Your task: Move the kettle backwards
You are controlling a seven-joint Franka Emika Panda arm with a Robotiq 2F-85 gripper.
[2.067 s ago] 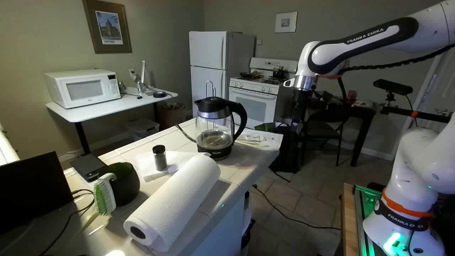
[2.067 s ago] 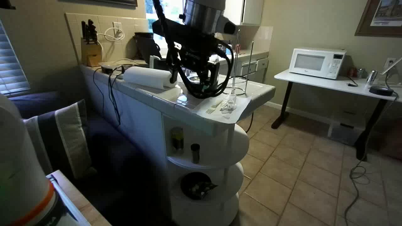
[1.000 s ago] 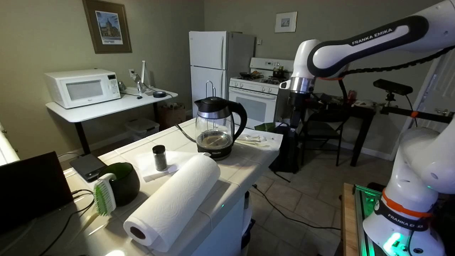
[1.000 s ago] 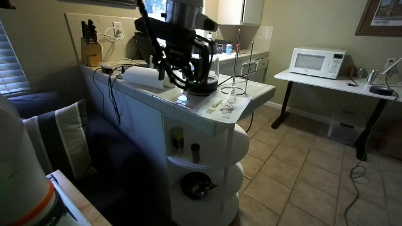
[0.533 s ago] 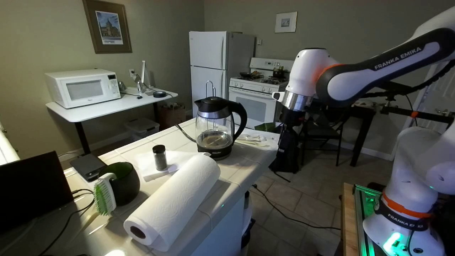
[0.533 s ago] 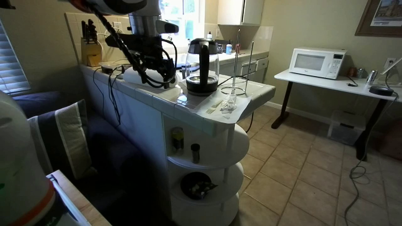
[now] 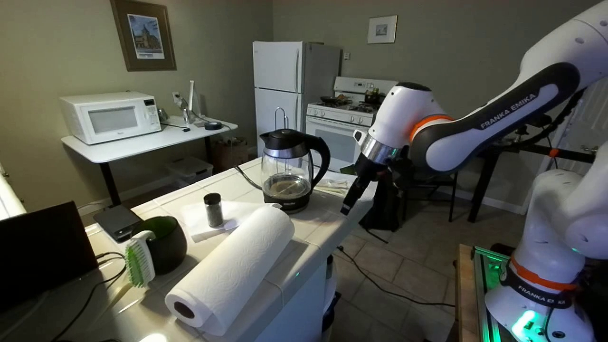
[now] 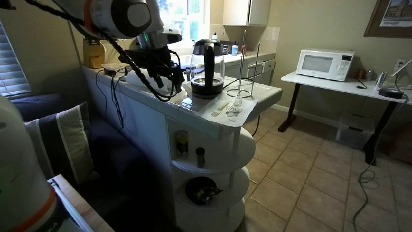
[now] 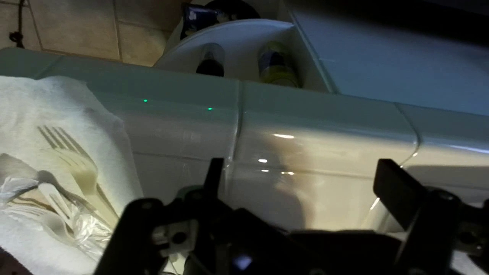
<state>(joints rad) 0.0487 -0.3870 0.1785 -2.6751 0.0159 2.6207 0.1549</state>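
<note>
The kettle (image 7: 285,186), clear glass with a dark lid, black handle and dark base, stands upright on the tiled counter (image 7: 317,227). It also shows in an exterior view (image 8: 209,69), with its handle facing that camera. My gripper (image 7: 345,209) is tilted, its fingers pointing down towards the counter edge on the handle side of the kettle, apart from it. It also shows beside the kettle in an exterior view (image 8: 170,84). In the wrist view my gripper (image 9: 300,172) is open with bare tile between the fingertips. A dark shape (image 9: 344,244) lies low between the fingers; I cannot tell what it is.
A paper towel roll (image 7: 237,268) lies on the counter in front of the kettle. A black-lidded jar (image 7: 213,211) stands beside it. Plastic forks (image 9: 78,168) lie on a paper sheet. A wire stand (image 8: 239,91) stands behind the kettle. Round shelves (image 8: 225,162) are below the counter end.
My gripper has tilted and moved lower, towards the counter and the kettle's handle side. It has uncovered the kettle in an exterior view. The kettle has not moved.
</note>
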